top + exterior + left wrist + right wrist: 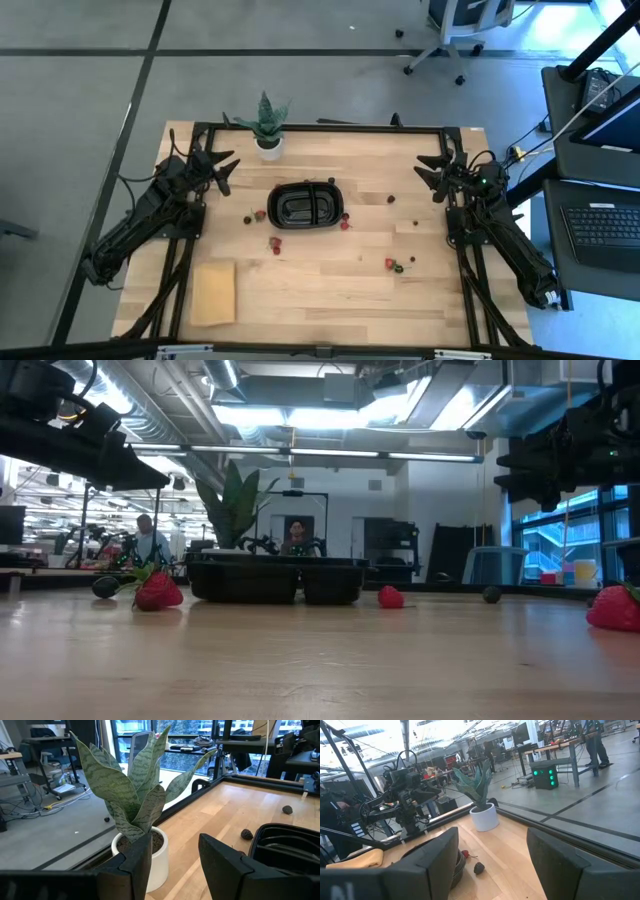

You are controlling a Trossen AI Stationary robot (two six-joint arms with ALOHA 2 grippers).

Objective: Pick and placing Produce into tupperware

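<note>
Tupperware (305, 205), a black two-compartment tray with a centre divider, sits near the middle of the wooden table (330, 290), and from above both compartments look empty. Produce (275, 243) lies scattered on the wood around it rather than inside: a dark piece and a red one just off the tray's left end, two red pieces near its front left corner, a red piece touching or just beside its right end, a small piece farther right, and a cluster of red and green bits toward the front right. In the low view a strawberry (158, 591) with green leaves lies to the left of the tray, with another red piece (390, 597) beside the tray's right end. The left gripper (222, 168) hovers over the back left part of the table, near the potted plant (267, 127), its fingers (220, 865) parted with nothing between them; its wrist view looks straight at the plant's white pot. The right gripper (432, 172) hangs over the back right part of the table, well apart from the tray, its jaws spread wide and holding nothing. A folded tan cloth (213, 292) lies at the front left of the table.
</note>
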